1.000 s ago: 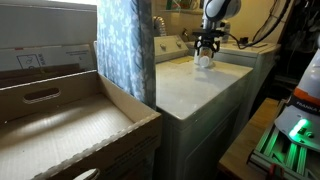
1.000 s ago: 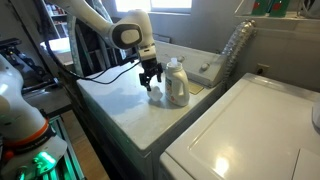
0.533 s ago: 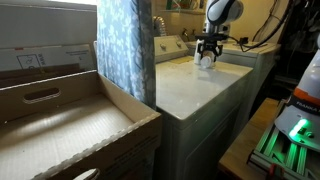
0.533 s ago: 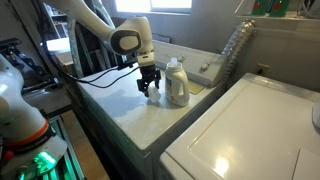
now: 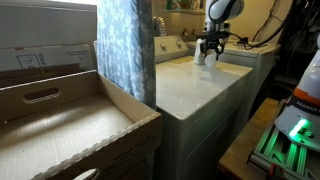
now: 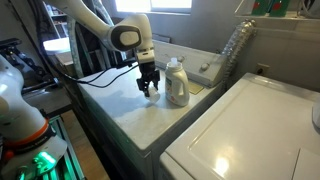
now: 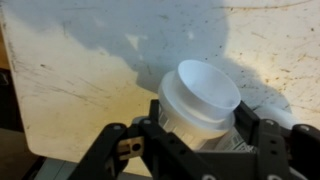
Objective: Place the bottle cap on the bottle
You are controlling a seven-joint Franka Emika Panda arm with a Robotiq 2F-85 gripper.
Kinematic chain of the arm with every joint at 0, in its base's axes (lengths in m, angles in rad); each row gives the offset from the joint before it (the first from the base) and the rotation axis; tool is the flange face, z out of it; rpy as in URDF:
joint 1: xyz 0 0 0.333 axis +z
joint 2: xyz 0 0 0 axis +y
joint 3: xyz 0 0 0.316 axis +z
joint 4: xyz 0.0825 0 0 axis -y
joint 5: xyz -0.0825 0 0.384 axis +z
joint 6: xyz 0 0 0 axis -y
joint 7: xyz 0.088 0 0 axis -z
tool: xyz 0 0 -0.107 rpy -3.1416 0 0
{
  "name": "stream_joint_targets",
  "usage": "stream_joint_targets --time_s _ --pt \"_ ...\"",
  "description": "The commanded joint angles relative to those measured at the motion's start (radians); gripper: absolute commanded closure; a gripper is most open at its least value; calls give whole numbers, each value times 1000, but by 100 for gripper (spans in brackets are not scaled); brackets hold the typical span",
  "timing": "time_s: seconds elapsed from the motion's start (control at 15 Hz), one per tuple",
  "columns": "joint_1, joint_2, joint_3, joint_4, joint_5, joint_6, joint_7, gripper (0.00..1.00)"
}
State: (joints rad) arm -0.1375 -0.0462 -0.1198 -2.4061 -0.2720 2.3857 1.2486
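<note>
In the wrist view my gripper [image 7: 200, 128] is shut on the bottle cap [image 7: 205, 92], a short white round cap held just above the stained white machine top [image 7: 90, 80]. In an exterior view the gripper [image 6: 149, 87] hangs close to the left of the bottle [image 6: 177, 83], a white tapering bottle with a yellowish-green label that stands upright on the top. The bottle's neck is open. In an exterior view the gripper [image 5: 210, 52] is at the far end of the top. The cap can be seen between the fingers in both exterior views.
A second white appliance [image 6: 250, 130] stands beside this one. A silver corrugated hose [image 6: 232, 50] leans against the back wall. A large cardboard box [image 5: 60, 120] and a blue patterned curtain [image 5: 125, 45] fill the near side. Cables hang off the top's edge [image 6: 95, 70].
The gripper has shifted a little down and sideways over the last second, and has only just closed on the cap. The bottle has not moved.
</note>
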Motion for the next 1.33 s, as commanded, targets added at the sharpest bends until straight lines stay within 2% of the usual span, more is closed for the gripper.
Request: stream_joint_targets --time_s 0.0,0.13,0.33,0.53,0.6,0.67,0.87,0.93,1.0,1.27 --pt "5 -85 28 24 -101 -217 31 52" --pt "5 -115 57 60 -191 -351 55 52" --pt "12 -144 105 116 -326 -488 42 52" --pt "24 -154 136 159 -443 -535 38 52" --pt "25 -143 118 150 -383 -511 28 52" --pt "29 -145 122 159 -390 -512 28 27" --pt "30 -140 120 158 -389 -512 28 27" --pt "31 -128 133 164 -428 -541 49 52" --pt "32 -111 160 180 -507 -614 109 52" --pt "69 -69 199 218 -648 -773 232 52"
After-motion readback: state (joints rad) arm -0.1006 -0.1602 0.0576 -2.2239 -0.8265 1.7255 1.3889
